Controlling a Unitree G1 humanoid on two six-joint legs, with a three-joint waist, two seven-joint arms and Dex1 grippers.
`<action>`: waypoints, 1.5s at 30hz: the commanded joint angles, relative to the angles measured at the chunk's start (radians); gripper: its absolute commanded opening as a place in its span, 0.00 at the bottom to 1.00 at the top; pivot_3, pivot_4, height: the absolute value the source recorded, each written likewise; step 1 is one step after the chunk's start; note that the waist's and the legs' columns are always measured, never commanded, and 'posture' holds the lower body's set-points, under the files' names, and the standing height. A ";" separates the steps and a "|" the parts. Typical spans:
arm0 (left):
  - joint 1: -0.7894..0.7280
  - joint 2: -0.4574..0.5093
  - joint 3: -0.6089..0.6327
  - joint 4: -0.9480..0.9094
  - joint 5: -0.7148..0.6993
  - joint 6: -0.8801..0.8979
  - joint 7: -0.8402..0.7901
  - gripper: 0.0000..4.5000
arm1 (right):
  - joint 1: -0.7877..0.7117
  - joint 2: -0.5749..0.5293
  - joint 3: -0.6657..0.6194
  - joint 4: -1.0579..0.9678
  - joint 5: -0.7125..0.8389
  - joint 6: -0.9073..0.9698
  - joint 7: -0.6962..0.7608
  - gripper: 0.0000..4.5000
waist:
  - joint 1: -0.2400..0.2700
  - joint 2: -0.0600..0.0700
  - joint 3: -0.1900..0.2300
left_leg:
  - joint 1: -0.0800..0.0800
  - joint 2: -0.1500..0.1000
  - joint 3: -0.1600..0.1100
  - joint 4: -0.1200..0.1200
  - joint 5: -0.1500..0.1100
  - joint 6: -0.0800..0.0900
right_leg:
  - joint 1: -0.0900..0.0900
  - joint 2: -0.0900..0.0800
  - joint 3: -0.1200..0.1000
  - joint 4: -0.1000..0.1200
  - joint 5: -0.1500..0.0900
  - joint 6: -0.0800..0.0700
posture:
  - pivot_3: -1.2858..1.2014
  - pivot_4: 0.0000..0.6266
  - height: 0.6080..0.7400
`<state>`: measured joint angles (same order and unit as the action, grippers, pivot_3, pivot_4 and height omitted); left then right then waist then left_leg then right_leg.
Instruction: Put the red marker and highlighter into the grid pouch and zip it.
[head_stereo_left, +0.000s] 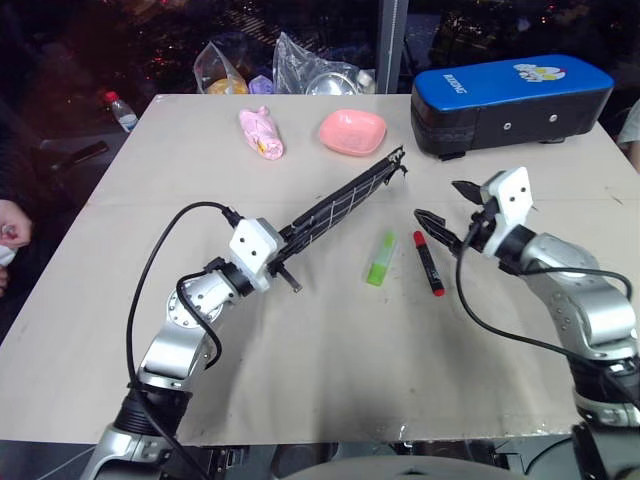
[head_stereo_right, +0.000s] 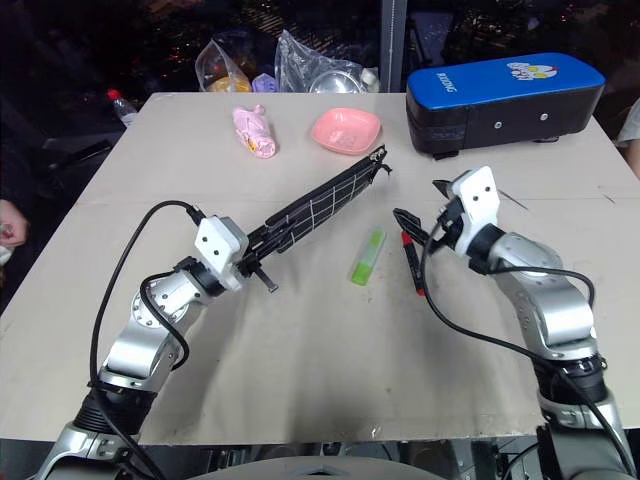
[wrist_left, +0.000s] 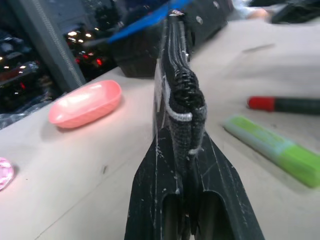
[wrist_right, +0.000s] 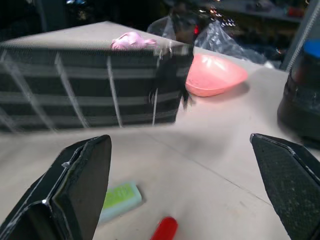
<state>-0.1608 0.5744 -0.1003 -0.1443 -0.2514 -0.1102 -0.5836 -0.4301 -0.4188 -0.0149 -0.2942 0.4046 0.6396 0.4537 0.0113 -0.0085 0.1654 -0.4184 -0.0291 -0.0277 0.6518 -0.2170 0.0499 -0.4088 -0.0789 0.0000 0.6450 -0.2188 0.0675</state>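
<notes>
My left gripper (head_stereo_left: 288, 243) is shut on one end of the grid pouch (head_stereo_left: 345, 200) and holds it edge-on above the table, its far end with the zipper pull (head_stereo_left: 400, 160) pointing toward the back. In the left wrist view the black fingers (wrist_left: 160, 175) pinch the pouch's edge (wrist_left: 182, 95). The lime-green highlighter (head_stereo_left: 380, 259) and the red marker (head_stereo_left: 428, 263) lie side by side on the table below the pouch's far end. My right gripper (head_stereo_left: 440, 200) hovers open just above the marker, facing the pouch (wrist_right: 100, 90), nothing between its fingers.
A big blue-and-black case (head_stereo_left: 510, 100) stands at the back right. A pink dish (head_stereo_left: 352, 131) and a pink bundle (head_stereo_left: 261, 133) lie at the back middle. Plastic bags (head_stereo_left: 225, 70) and a bottle (head_stereo_left: 120, 110) sit beyond the far edge. A person's hand (head_stereo_left: 12, 225) is at the left.
</notes>
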 joint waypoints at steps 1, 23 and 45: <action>-0.001 -0.015 0.007 -0.031 0.038 -0.035 -0.015 0.00 | -0.078 0.033 0.014 0.036 -0.003 0.065 -0.041 1.00 | 0.000 0.000 0.000 | 0.000 0.000 0.000 0.000 0.000 0.000 | 0.000 0.000 0.000 0.000 0.000 0.000 | 0.52 0.24 0.89; -0.016 -0.051 0.017 0.009 0.124 -0.068 -0.044 0.00 | -0.114 0.053 -0.011 0.099 0.025 0.157 -0.004 0.53 | -0.001 0.000 0.000 | 0.000 0.000 0.000 -0.001 0.000 0.000 | 0.000 0.000 0.000 0.000 0.000 0.000 | 0.52 0.24 0.89; -0.016 -0.068 0.024 -0.009 0.128 -0.055 -0.050 0.00 | -0.106 0.046 -0.008 0.094 0.034 0.202 -0.001 0.53 | -0.001 0.000 0.000 | 0.000 0.000 0.000 -0.001 0.000 0.000 | -0.001 0.000 0.001 0.000 0.000 0.000 | 0.52 0.24 0.89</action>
<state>-0.1725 0.5105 -0.0897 -0.1078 -0.1202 -0.1582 -0.6332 -0.5075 -0.3782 -0.0157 -0.1835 0.4386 0.8618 0.4541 0.0106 -0.0082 0.1656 -0.4185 -0.0291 -0.0273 0.6506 -0.2170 0.0501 -0.4096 -0.0787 0.0005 0.6447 -0.2188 0.0677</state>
